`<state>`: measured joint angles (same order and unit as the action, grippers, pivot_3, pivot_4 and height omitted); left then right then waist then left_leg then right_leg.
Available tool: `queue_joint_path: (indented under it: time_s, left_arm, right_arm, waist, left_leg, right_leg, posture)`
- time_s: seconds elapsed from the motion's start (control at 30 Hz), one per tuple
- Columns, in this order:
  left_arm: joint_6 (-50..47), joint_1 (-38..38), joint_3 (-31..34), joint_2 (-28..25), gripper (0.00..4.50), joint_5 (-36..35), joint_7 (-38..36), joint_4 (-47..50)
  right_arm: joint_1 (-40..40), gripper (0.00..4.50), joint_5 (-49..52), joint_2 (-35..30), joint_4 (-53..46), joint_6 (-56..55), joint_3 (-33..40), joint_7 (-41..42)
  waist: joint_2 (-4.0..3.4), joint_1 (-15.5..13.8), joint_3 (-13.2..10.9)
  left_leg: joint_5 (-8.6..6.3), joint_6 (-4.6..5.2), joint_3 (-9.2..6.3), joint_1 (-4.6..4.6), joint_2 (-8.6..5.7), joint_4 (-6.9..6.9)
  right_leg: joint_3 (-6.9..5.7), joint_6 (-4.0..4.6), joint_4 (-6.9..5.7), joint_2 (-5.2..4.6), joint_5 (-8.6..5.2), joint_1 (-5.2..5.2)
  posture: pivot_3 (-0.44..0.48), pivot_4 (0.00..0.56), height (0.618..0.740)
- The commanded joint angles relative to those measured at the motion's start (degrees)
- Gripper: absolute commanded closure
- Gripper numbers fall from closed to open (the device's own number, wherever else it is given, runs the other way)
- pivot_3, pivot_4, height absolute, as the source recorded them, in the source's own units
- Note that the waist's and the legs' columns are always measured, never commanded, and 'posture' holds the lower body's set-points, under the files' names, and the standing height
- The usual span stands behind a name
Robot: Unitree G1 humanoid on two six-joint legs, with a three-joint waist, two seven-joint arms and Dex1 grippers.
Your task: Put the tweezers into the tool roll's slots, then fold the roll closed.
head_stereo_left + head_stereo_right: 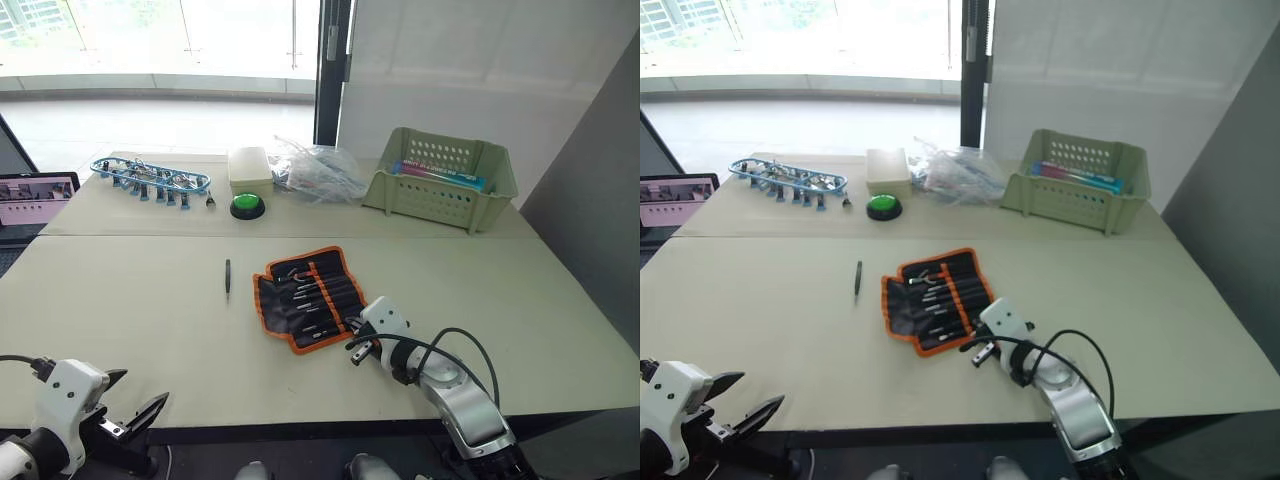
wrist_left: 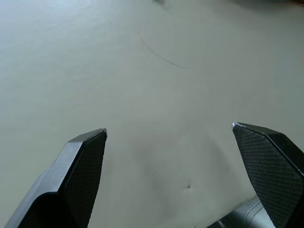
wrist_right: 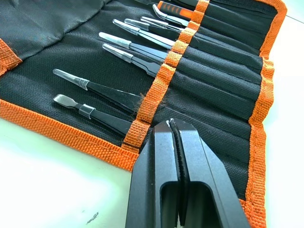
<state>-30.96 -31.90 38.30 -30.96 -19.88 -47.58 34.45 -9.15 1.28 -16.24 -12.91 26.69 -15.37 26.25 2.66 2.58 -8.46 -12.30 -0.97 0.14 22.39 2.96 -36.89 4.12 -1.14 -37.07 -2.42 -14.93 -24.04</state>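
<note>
Down at the near edge of the counter [image 1: 200, 360] sits the left pincer [image 1: 140, 415], spread wide and holding nothing. It hangs low, well apart from everything else.

Over on the other side, the right pincer [image 3: 173, 137] is pressed together with nothing between its fingers. Its tip rests at the near edge of the roll [image 1: 305, 298], touching or just above the black cloth by the orange trim.

That roll lies open and flat in the middle of the counter. Several tweezers [image 3: 102, 90] are tucked in its slots, with their silver tips poking out past the orange band. I cannot count them all for sure.

One more tweezer [image 1: 228, 277] lies alone on the counter, just to the left of the roll and not touching it.

So the filling step looks nearly done, but not finished. That lone tweezer has to go in before the fold.

Next, I think a pincer needs to reach the lone tweezer, open over it, and pinch it. It is thin and flat on the counter, so the grip must be low and careful. Then its point must slide into a free slot. After that the roll can be folded shut.
</note>
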Motion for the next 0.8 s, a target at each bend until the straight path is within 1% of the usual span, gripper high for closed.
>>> queue_joint_path:
  time_s: [0.03,0.1,0.17,0.23,0.3,0.43,0.6,0.8]
  left_arm:
    - [-1.0,3.2,-2.6,0.1,0.03,-0.2,4.6,1.2]
    - [-2.5,5.6,-4.6,0.5,0.03,-1.0,6.7,1.5]
    - [-4.9,9.9,-7.6,1.7,0.03,-0.6,11.1,1.5]
    - [-8.2,16.7,-12.7,4.3,0.03,0.8,17.4,0.4]
    - [-11.4,23.5,-17.2,7.6,0.03,2.8,23.6,-2.1]
    - [-13.5,32.2,-23.6,11.8,0.03,6.2,30.5,-8.1]
    - [-14.0,38.8,-27.8,14.1,0.03,10.8,37.4,-17.8]
    - [-12.4,42.4,-30.6,15.1,0.03,13.4,39.9,-25.1]
  right_arm:
    - [0.6,4.5,0.0,0.1,1.6,1.0,-1.8,1.1]
    - [0.6,4.5,0.0,0.3,1.6,1.1,-1.7,1.0]
    - [0.5,4.5,-0.1,0.4,1.6,1.2,-1.6,0.8]
    - [0.4,4.5,-0.1,0.5,1.7,1.2,-1.3,0.6]
    - [0.2,4.5,-0.1,0.6,1.7,1.2,-1.1,0.4]
    - [-0.3,4.5,-0.3,0.6,2.0,1.1,-0.6,0.1]
    - [-0.5,4.5,-0.3,0.7,1.7,1.2,-0.2,-0.2]
    - [-0.2,4.5,-0.3,0.5,0.9,1.7,0.5,-0.8]
  waist:
    - [0.0,0.0,0.0]
    - [0.01,0.1,0.0]
    - [0.01,0.1,0.0]
    - [0.02,0.0,0.0]
    - [0.06,-0.1,0.0]
    - [0.22,0.3,0.1]
    - [0.16,0.5,0.1]
    - [-0.04,0.0,0.1]
  left_leg:
    - [0.0,0.01,0.01,0.01,0.0,0.0]
    - [0.01,0.01,0.02,0.04,-0.01,0.01]
    - [0.01,0.02,0.03,0.03,-0.01,0.01]
    - [0.01,0.02,0.02,0.01,-0.03,0.0]
    - [0.01,0.02,0.0,-0.07,-0.05,0.0]
    - [0.01,0.02,-0.1,-0.37,-0.1,-0.01]
    - [0.01,0.02,-0.23,-0.43,-0.09,0.06]
    - [0.01,0.02,-0.25,-0.47,-0.12,0.06]
  right_leg:
    - [0.0,0.0,0.0,0.0,0.0,0.03]
    - [0.0,-0.01,-0.01,0.03,0.01,0.14]
    - [0.01,-0.02,-0.02,0.05,0.02,0.16]
    - [-0.01,-0.08,-0.03,0.04,0.06,0.24]
    - [-0.03,-0.32,-0.02,0.05,0.2,0.39]
    - [0.01,-0.52,0.03,0.16,0.33,0.75]
    - [0.01,-0.47,0.04,0.32,0.29,0.79]
    - [0.03,-0.49,0.04,0.3,0.3,0.86]
  posture:
    - [0.0,0.15,0.738]
    - [0.0,0.15,0.738]
    - [0.0,0.15,0.738]
    - [0.0,0.15,0.738]
    - [0.0,0.15,0.738]
    - [0.0,0.15,0.738]
    - [0.0,0.15,0.738]
    - [0.0,0.15,0.738]
